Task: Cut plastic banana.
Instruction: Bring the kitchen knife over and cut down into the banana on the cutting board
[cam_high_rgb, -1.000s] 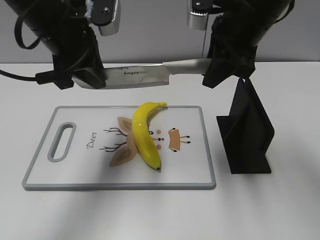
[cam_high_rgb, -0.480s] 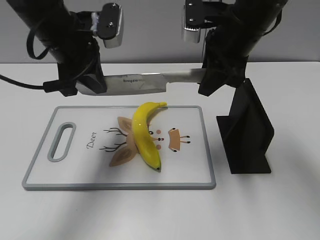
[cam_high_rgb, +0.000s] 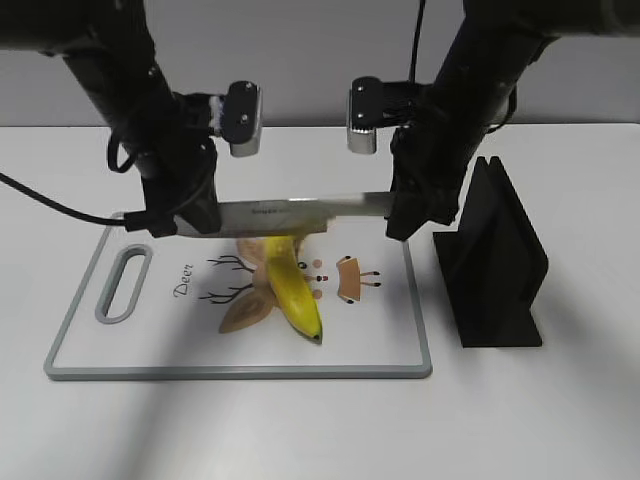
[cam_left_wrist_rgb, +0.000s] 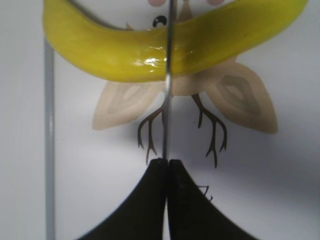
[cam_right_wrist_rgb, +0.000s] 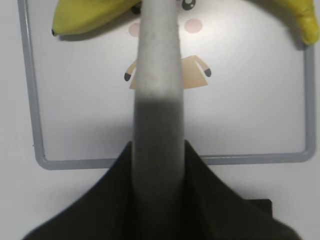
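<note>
The yellow plastic banana lies on the white cutting board, dark tip toward the front. A steel knife is held level across its upper part, edge down above the banana. My left gripper is shut on the blade's tip end; my right gripper is shut on the grey handle. In the left wrist view the thin blade passes over the banana below my gripper. In the right wrist view the handle runs from my gripper over the banana.
A black knife stand sits right of the board, close to the right arm. The board has a grey rim, a handle slot at its left and a deer drawing. The white table surrounds it.
Both arms have lowered the knife from well above the board's far edge down and forward toward the banana. The banana has not visibly shifted.
</note>
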